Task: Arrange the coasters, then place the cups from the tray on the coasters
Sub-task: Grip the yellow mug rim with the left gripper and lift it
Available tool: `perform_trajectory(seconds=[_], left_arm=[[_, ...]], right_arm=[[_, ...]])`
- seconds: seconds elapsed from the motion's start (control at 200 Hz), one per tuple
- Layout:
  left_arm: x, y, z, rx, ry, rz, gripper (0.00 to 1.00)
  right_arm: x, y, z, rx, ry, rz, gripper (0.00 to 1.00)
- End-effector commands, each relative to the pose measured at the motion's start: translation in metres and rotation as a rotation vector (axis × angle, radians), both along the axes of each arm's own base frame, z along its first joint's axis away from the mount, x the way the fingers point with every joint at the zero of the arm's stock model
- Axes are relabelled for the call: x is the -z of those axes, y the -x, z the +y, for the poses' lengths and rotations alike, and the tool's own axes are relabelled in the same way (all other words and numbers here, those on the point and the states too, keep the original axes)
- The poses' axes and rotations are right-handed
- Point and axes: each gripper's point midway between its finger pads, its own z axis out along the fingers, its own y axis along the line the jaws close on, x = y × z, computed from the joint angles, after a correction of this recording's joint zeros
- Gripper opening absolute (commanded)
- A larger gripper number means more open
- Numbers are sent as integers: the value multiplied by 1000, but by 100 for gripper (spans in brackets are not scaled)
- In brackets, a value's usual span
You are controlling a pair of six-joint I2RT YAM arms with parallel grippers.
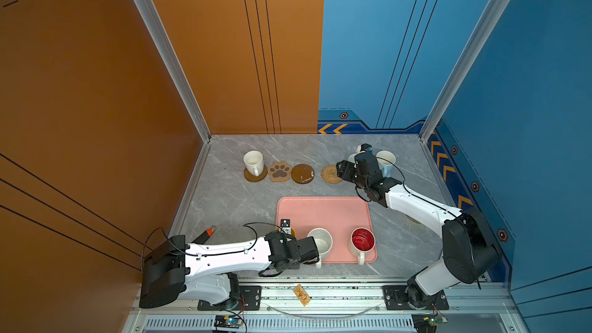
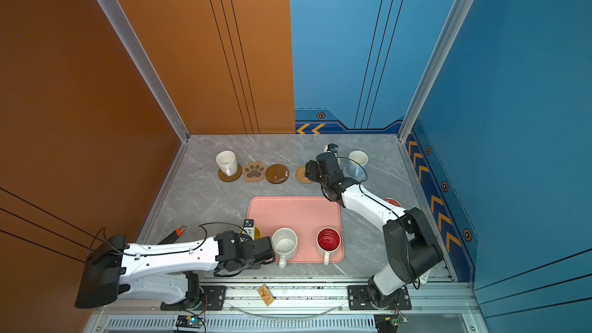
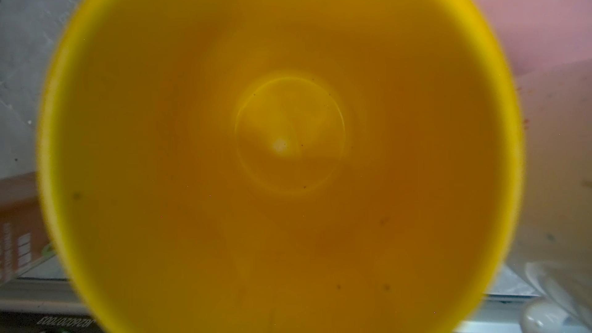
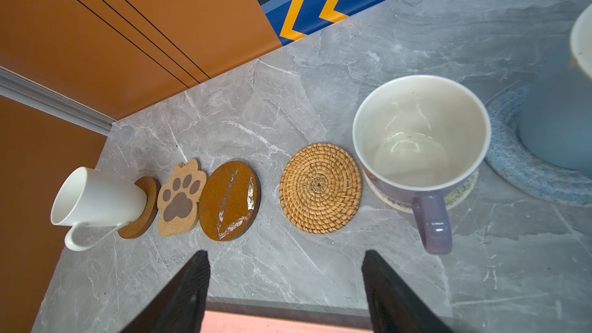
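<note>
- We judge that we are picking up the yellow cup [image 3: 288, 142]. It sits at the 8 o'clock corner of the pink tray [image 1: 323, 209].
- The left hand [image 1: 296, 246] is squeezed together. Its fingers are hidden, but the cup fills its wrist view, so we think it is pinching that cup.
- The right hand [image 4: 288, 289] has its fingers wide apart and holds nothing. It hangs just at 6 o'clock of the rattan coaster [image 4: 320, 187].
- Three cups are done, along the 12 o'clock side. The white cup [image 1: 253, 162] is on a brown coaster [image 4: 142, 216], the lavender cup [image 4: 419, 142] is on the cream coaster [image 4: 461, 193], and the light blue cup [image 1: 386, 161] is on the blue-grey coaster [image 4: 519, 168].
- The speckled cup [image 1: 320, 243] stands just at 3 o'clock of the left hand. A sideways lift could knock it over.
- A thin pinch could let the yellow cup swing, slip and fall.
- The paw coaster [image 1: 279, 170] and the other brown coaster [image 1: 302, 173] lie very close together beside the white cup. A crooked landing there could bump that cup or push a coaster.
- If we carry the yellow cup to the rattan coaster, the two arms could bump.
</note>
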Motion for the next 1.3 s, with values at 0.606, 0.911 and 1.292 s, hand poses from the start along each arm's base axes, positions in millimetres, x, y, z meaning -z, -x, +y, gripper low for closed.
perform_trajectory(seconds=[0.606, 0.911, 1.292], left_arm=[[-29, -22, -4, 13, 7, -140, 0], [-38, -28, -7, 18, 15, -175, 0], [-52, -38, -8, 27, 19, -224, 0]], right_arm=[[-4, -2, 1, -2, -23, -14, 73], [-4, -3, 6, -16, -33, -12, 72], [-6, -3, 13, -30, -38, -16, 72]])
